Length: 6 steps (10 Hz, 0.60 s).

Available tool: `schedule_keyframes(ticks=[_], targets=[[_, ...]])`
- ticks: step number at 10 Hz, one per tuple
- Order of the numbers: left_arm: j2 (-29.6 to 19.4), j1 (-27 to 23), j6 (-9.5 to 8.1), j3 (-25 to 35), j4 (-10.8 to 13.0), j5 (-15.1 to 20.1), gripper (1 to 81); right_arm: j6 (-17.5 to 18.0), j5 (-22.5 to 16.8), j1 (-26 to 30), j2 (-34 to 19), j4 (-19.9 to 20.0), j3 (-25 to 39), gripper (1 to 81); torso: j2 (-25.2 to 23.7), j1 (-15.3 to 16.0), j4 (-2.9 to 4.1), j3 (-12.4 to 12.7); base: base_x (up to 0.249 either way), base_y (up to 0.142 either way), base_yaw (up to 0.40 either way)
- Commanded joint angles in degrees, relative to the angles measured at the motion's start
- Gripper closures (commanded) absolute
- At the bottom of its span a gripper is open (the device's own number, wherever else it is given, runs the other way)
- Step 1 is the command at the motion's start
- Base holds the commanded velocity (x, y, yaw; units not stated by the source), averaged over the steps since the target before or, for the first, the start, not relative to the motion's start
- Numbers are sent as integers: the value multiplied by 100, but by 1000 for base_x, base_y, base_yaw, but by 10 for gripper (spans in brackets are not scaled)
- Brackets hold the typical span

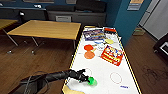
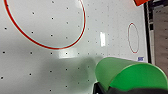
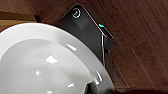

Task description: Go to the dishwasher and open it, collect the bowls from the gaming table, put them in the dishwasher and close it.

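The green bowl [image 2: 130, 76] is cut off by the edge in the left wrist view, so its far side is not seen. The left gripper [image 1: 86, 79] is too blurry for its fingers to be told apart. A white bowl [image 3: 47, 62] is cut off in the right wrist view. The words on the board-game boxes [image 1: 112, 55] cannot be read.
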Motion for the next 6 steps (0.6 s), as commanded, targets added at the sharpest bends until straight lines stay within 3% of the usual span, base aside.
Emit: schedule_keyframes(ticks=[1, 3, 5, 6], targets=[[-341, -1207, 9, 719, -121, 212, 811, -20, -418, 147, -306, -119, 132, 811, 0, 0, 0, 0, 0, 0, 0], [-840, -1655, -17, 1594, -139, 203, 811, -29, -418, 147, -315, -119, 150, 811, 0, 0, 0, 0, 0, 0, 0], [-1448, -1622, -26, 2196, -95, 221, 811, -29, -418, 129, -332, -119, 185, 811, 0, 0, 0, 0, 0, 0, 0], [-1993, -1490, 18, 2652, -60, 221, 811, -29, -418, 121, -359, -119, 220, 811, 0, 0, 0, 0, 0, 0, 0]])
